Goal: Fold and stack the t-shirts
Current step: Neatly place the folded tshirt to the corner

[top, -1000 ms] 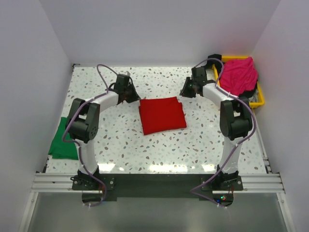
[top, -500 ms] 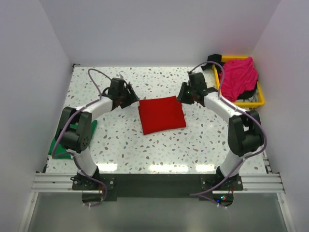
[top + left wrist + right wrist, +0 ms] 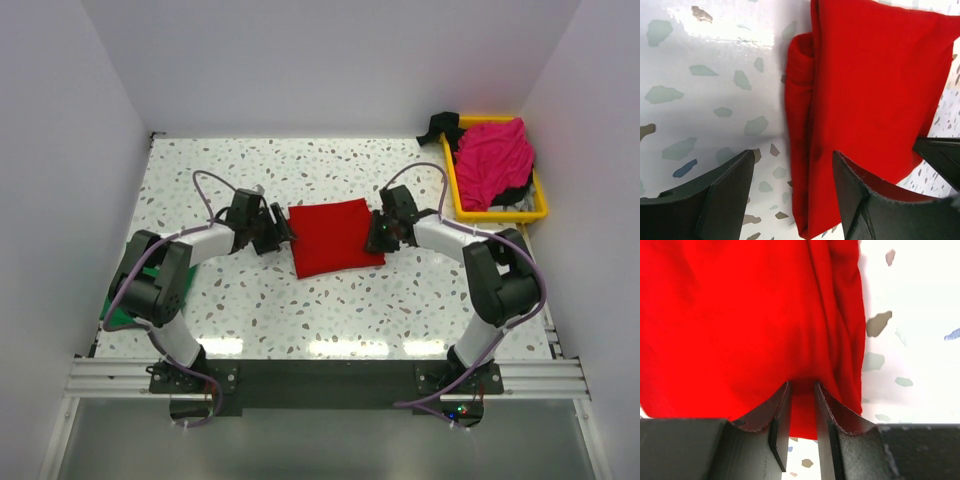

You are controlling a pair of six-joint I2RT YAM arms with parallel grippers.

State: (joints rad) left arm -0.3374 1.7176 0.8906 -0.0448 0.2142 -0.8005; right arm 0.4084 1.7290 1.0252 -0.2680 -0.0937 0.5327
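I swung both arms in onto the folded red t-shirt, presumably for stacking: left fingers spread astride its edge, right fingers narrowed over cloth, grip unclear.

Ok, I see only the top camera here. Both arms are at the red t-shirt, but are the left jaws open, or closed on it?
Observer: The left jaws are open. In the left wrist view the folded edge of the red t-shirt lies between them, with one side over bare table.
Operator: And the right jaws?
Observer: Nearly together, with a narrow gap where red cloth shows. I cannot tell if they pinch it.
Operator: Is the shirt's edge on the left side tidy?
Observer: Not fully. A rolled fold bulges out of that edge toward the table.
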